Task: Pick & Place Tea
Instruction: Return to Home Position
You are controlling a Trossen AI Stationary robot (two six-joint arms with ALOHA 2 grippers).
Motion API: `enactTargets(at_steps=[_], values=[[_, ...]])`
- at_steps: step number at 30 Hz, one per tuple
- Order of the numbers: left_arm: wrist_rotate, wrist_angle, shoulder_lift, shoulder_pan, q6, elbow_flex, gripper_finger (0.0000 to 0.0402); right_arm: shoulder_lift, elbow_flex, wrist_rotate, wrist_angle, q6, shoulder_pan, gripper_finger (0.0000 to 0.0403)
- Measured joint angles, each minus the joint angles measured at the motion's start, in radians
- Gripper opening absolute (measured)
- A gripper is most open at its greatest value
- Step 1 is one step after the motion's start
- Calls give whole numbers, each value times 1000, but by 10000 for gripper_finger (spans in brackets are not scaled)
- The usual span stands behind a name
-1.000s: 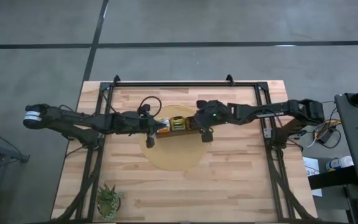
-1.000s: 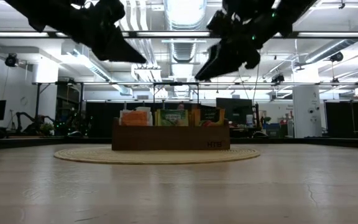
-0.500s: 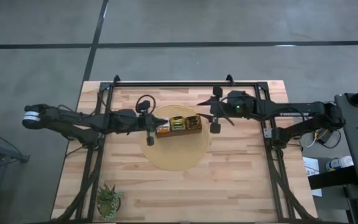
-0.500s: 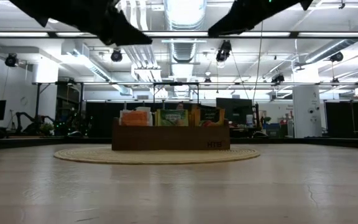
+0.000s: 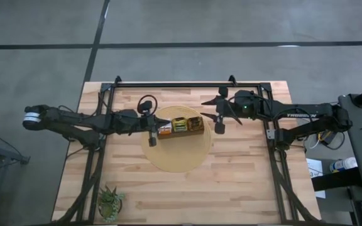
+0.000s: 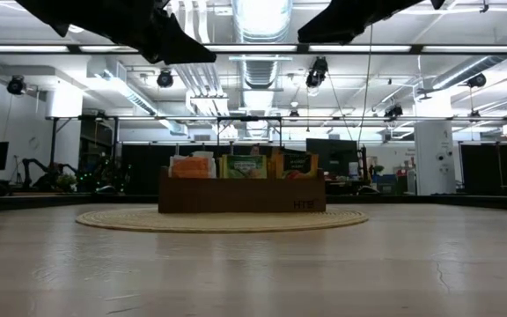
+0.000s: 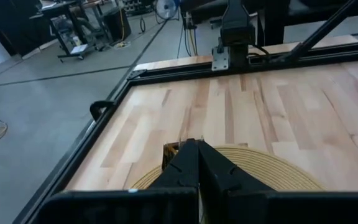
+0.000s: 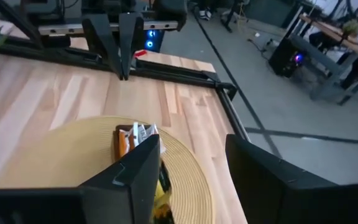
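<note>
Box on mat, flanked.
Tea sachets (image 5: pixel 180 125) sit in brown box (image 5: pixel 182 133) on round mat (image 5: pixel 176 157); left gripper (image 5: pixel 151 137) at its left end, right gripper (image 5: pixel 213 110) spread beyond its right.

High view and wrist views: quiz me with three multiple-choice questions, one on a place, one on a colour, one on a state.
1. Where does the brown box stand?
A on the round mat
B on bare wood
C on the floor

2. What colour are the sachets at the box end nearest the left pincer?
A blue
B orange
C purple

3. How is the right pincer?
A shut on a sachet
B shut, empty
C open, empty

Answers:
1 A, the mat shows all round the box in the high view.
2 B, orange shows at that end.
3 C, its jaws stand wide apart with nothing between them in the right wrist view.
</note>
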Motion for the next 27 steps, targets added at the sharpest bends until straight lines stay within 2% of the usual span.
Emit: enactTargets(at_steps=[5,14,22,27], values=[[0,15,0,0,-13,14,0,0,0,0,21,52,0,177],[3,139,0,0,-68,26,0,0,0,0,97,121,0,175],[27,139,-20,0,-84,35,0,-12,0,0,105,165,0,180],[27,56,-92,0,-103,34,0,-49,0,-8,71,167,0,176]])
